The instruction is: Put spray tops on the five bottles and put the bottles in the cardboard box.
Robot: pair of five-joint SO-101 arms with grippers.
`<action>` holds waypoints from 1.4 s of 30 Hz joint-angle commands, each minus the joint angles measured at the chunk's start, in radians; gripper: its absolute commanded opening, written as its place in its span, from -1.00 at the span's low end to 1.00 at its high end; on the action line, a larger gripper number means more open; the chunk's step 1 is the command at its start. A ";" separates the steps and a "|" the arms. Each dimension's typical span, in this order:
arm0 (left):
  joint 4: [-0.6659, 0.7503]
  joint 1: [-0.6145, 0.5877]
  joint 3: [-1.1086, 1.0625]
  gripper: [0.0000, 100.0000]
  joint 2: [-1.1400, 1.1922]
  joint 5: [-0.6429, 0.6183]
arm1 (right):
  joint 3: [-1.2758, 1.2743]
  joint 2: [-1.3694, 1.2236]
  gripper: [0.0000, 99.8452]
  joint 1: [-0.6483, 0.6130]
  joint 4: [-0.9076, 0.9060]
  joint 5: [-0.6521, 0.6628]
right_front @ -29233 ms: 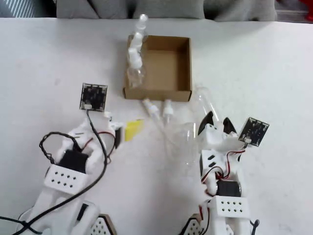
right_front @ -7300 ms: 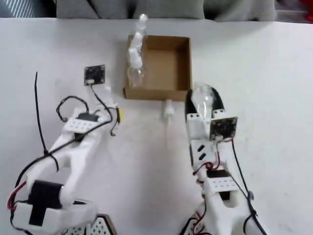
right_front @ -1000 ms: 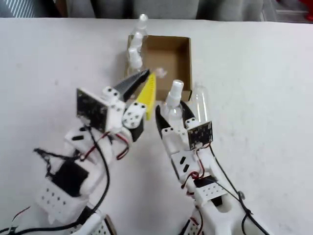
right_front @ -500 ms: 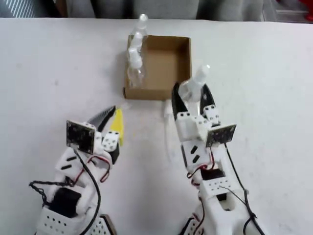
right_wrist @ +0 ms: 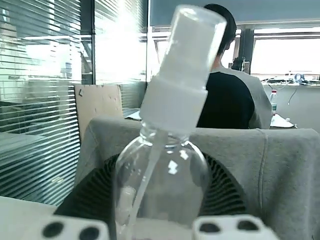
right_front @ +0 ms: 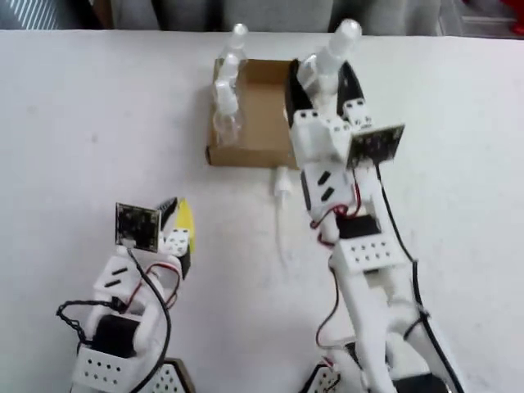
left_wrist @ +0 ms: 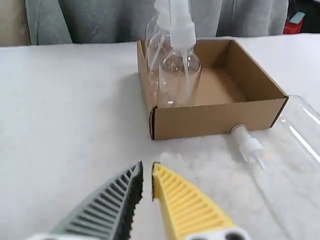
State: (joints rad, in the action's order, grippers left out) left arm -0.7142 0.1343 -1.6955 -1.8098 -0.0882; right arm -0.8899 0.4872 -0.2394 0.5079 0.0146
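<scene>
My right gripper (right_front: 321, 78) is shut on a clear bottle (right_front: 326, 70) with a white spray top (right_wrist: 182, 75), held tilted above the far right part of the cardboard box (right_front: 254, 151). The bottle's body (right_wrist: 160, 190) sits between the dark fingers (right_wrist: 90, 200). Capped bottles (right_front: 228, 94) lean against the box's left wall, the same bottles (left_wrist: 172, 65) showing in the left wrist view. A loose spray top (right_front: 281, 184) lies on the table just in front of the box. My left gripper (right_front: 176, 219) rests low at the near left, its grey and yellow fingers (left_wrist: 175, 200) shut on nothing.
A clear uncapped bottle (left_wrist: 300, 135) lies on the table to the right of the loose spray top (left_wrist: 247, 145). White table (right_front: 98, 123) stretches open to the left and right of the box. Grey upholstery runs along the far edge.
My right arm has carried the capped bottle away from me, from in front of the box to above it. My left arm has drawn back slightly toward the near edge.
</scene>
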 commanded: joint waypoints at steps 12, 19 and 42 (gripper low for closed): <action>-0.089 0.042 0.002 -0.88 0.002 0.006 | 0.500 -0.653 -0.97 0.012 0.228 -0.002; -0.101 0.045 0.002 -0.87 0.002 0.008 | 0.641 -0.866 -0.97 0.016 0.248 -0.002; -0.101 0.042 0.002 -0.87 0.002 0.008 | 1.195 -1.419 -0.97 0.035 0.243 0.137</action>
State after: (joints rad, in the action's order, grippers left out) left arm -0.8109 0.1711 -1.6955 -1.8098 -0.0882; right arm 0.2194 -0.9337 -0.2225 0.7334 0.1358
